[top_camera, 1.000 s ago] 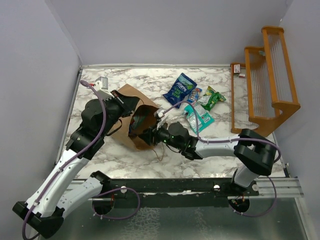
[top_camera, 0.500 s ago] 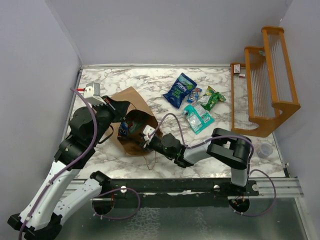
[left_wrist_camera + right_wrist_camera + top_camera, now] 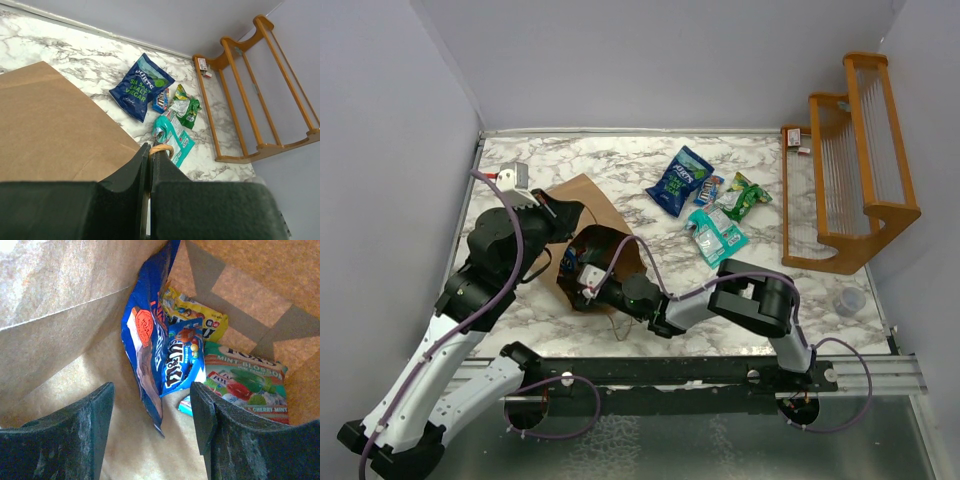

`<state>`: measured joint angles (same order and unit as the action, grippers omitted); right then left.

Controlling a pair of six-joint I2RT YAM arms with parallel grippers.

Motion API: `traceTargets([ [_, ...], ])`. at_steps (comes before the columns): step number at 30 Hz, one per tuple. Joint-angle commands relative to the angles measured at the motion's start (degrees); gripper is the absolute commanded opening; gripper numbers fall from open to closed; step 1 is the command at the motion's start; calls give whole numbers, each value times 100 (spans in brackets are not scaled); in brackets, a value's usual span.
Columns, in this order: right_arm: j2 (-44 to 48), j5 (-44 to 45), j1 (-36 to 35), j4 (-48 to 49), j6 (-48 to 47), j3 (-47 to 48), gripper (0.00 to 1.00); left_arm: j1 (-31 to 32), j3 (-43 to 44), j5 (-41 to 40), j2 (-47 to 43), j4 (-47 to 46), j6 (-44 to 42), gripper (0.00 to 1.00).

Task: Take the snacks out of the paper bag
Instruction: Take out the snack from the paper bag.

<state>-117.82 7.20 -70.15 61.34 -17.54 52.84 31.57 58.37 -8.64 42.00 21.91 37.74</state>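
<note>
Left gripper [image 3: 150, 150] pinches the paper bag [image 3: 50, 125] by its handle [image 3: 161, 147] — right gripper [image 3: 152, 395], jaws apart and empty, sits inside facing the snacks [image 3: 182, 360].

The bag [image 3: 585, 200] lay on its side on the table's [image 3: 620, 160] left half, mouth toward the near edge, the left gripper [image 3: 150, 150] on its handle [image 3: 161, 148], the right gripper [image 3: 152, 390] in the mouth before several snacks [image 3: 165, 355] inside; four packets [image 3: 680, 180] lay right of it toward the back, the rack [image 3: 845, 170] along the right edge.
</note>
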Motion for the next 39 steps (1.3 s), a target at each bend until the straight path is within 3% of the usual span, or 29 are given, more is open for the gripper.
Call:
traceTargets([
  [1, -249, -183, -45, 317, -346, 295, 63, -11, 74, 65, -114, -257, 7, 0],
  [4, -393, -260, -51, 320, -493, 507, 62, -10, 21, 138, -148, -346, 73, 0],
  [7, -563, -348, -57, 533, -744, 611, 55, -8, 19, 198, -133, -370, 86, 0],
  [16, -619, -385, -51, 944, -1174, 574, 26, -11, -104, 231, -188, -354, 190, 0],
  [23, -253, 148, -51, 1229, -1193, 327, 3, -11, -197, 251, -211, -391, 274, 0],
  [39, 952, 733, -47, 817, -544, -422, 1, -11, -195, 80, -412, -320, 295, 0],
])
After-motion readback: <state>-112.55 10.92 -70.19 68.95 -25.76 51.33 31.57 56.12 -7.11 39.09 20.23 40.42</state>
